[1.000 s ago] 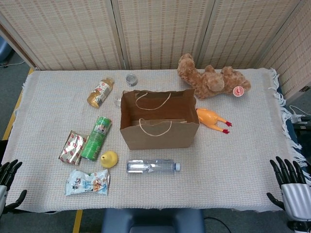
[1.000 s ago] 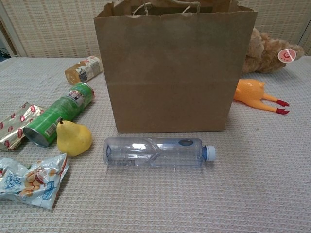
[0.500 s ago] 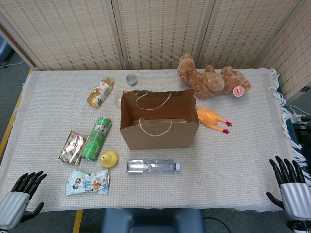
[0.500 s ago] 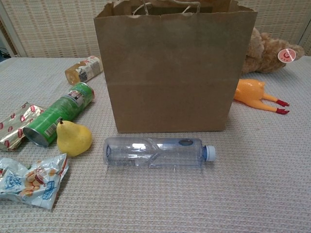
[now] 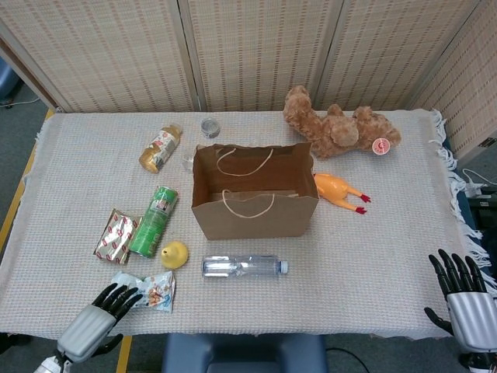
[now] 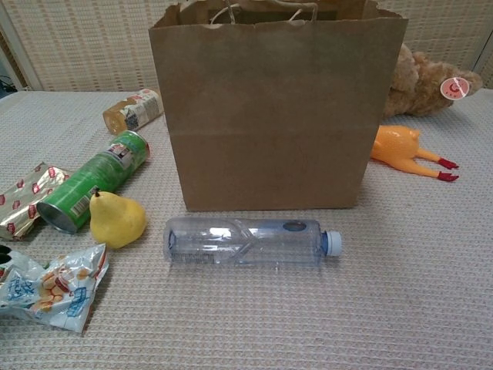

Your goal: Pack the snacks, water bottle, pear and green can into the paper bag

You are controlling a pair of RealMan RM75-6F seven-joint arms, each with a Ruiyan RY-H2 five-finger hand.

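Note:
The brown paper bag point(image 5: 254, 194) point(image 6: 273, 108) stands open-topped mid-table. In front of it lies the clear water bottle point(image 5: 243, 266) point(image 6: 246, 241). To the left are the yellow pear point(image 5: 174, 254) point(image 6: 115, 220), the green can point(image 5: 154, 221) point(image 6: 92, 181) on its side, a red-silver snack packet point(image 5: 116, 235) point(image 6: 23, 199) and a blue-white snack bag point(image 5: 154, 291) point(image 6: 50, 287). A yellow drink bottle point(image 5: 160, 148) point(image 6: 132, 110) lies further back. My left hand point(image 5: 97, 322) is at the front edge, fingers spread over the blue-white bag's left end, holding nothing. My right hand point(image 5: 458, 299) hovers open at the front right corner.
A brown teddy bear point(image 5: 342, 128) and an orange rubber chicken point(image 5: 338, 189) lie behind and to the right of the bag. A small grey round lid point(image 5: 210, 126) sits near the back. A folding screen stands behind the table.
My left hand has moved right along the front edge from the far left corner and now reaches over the blue-white snack bag. The right hand has barely moved.

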